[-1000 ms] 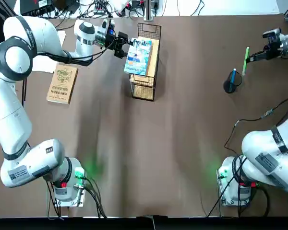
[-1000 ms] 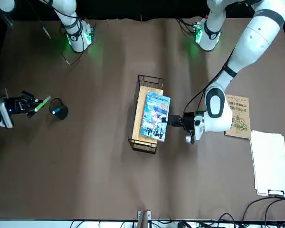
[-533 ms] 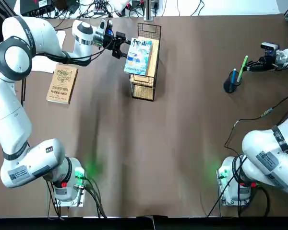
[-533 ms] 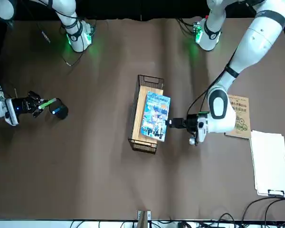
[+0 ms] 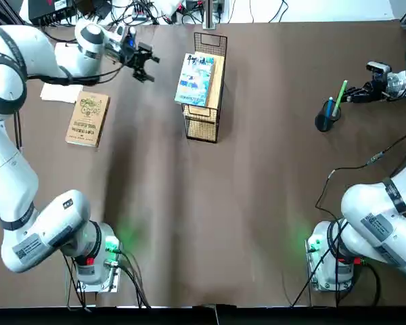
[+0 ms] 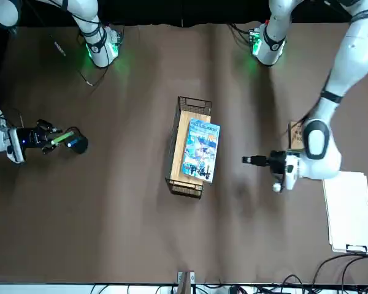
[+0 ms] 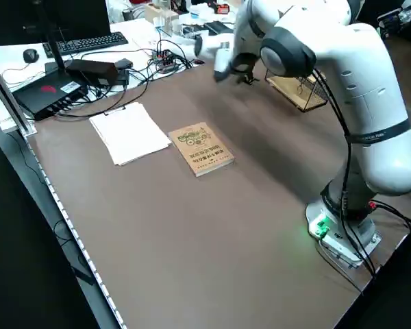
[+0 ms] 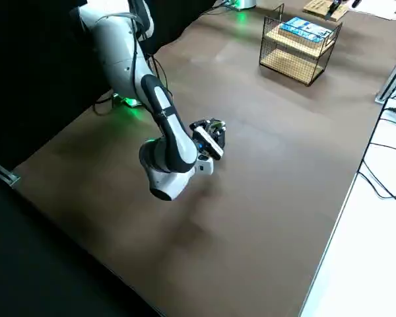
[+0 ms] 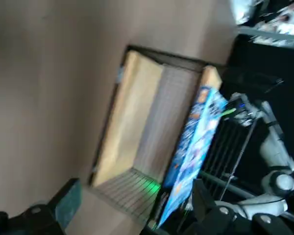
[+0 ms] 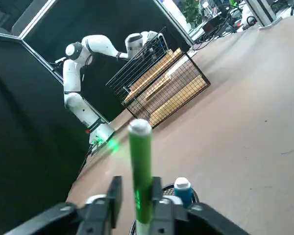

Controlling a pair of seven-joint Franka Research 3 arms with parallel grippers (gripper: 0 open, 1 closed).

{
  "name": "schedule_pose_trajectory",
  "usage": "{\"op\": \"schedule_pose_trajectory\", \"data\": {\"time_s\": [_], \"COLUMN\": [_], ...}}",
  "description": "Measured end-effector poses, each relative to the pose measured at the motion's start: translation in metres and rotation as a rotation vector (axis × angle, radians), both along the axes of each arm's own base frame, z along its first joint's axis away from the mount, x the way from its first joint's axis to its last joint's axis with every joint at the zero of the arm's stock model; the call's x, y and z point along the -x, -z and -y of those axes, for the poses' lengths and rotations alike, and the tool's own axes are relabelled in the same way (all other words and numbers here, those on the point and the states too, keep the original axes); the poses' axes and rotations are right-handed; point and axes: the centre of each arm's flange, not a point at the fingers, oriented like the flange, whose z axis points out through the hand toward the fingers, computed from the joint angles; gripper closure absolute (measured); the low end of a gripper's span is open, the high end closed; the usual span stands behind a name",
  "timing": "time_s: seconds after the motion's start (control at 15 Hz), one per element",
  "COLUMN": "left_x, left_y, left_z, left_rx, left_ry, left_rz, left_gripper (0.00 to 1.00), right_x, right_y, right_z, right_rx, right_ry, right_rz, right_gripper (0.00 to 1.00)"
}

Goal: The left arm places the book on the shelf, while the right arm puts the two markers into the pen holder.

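Light-blue illustrated book [image 5: 195, 80] lies released on black wire-mesh shelf [image 5: 206, 122] | left gripper [image 5: 143, 65] empty, beside shelf | right gripper [image 5: 360, 95] clasps light-green marker [image 5: 339, 97] over black cylindrical pen holder [image 5: 324, 120]; I judge it unfinished | bright-blue marker [image 5: 329, 107] inside.

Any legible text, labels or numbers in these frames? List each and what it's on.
Nothing reads cleanly.
Blue book on the shelf: large cover characters, too blurred to read.
Tan book: green emblem with print below, too small.
Arm stickers: too small.

Wide bare table [image 5: 257, 169] lies between both arms. Only the shelf [image 5: 204, 118] interrupts it mid-table; a tan book [image 5: 88, 118] lies well aside.
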Motion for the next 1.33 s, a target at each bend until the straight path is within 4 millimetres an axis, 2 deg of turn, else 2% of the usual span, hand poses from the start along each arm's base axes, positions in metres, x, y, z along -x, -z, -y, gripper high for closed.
{"op": "schedule_pose_trajectory", "data": {"time_s": [0.13,0.27,0.47,0.6,0.73,0.93,1.07,1.13,1.2,1.33], "left_x": [-0.013,-0.026,-0.033,-0.038,-0.042,-0.032,-0.013,-0.001,0.013,0.038], "left_y": [-0.024,-0.050,-0.077,-0.102,-0.141,-0.219,-0.281,-0.310,-0.333,-0.360], "left_z": [-0.031,-0.050,-0.066,-0.070,-0.073,-0.077,-0.070,-0.063,-0.054,-0.041], "left_rx": [-0.053,-0.155,-0.371,-0.497,-0.627,-0.861,-0.969,-1.001,-1.022,-1.045], "left_ry": [0.028,0.057,0.109,0.125,0.118,0.071,0.035,0.024,0.019,0.023], "left_rz": [-0.019,-0.012,-0.022,0.017,0.092,0.183,0.256,0.290,0.314,0.335], "left_gripper": [0.00,0.00,0.00,0.00,0.00,0.00,0.00,0.00,0.00,0.00], "right_x": [0.000,0.000,-0.003,-0.011,-0.027,-0.050,-0.065,-0.074,-0.081,-0.088], "right_y": [0.000,0.000,-0.005,-0.022,-0.063,-0.148,-0.202,-0.222,-0.237,-0.256], "right_z": [0.001,0.001,0.002,0.004,0.009,0.001,-0.026,-0.045,-0.064,-0.091], "right_rx": [0.002,0.003,0.010,0.037,0.096,0.331,0.573,0.685,0.775,0.929], "right_ry": [0.001,0.003,0.010,0.026,0.045,0.050,0.053,0.060,0.067,0.082], "right_rz": [0.000,-0.006,-0.072,-0.188,-0.310,-0.486,-0.627,-0.683,-0.716,-0.759], "right_gripper": [0.56,0.56,0.56,0.57,0.57,0.62,0.62,0.61,0.60,0.58]}}
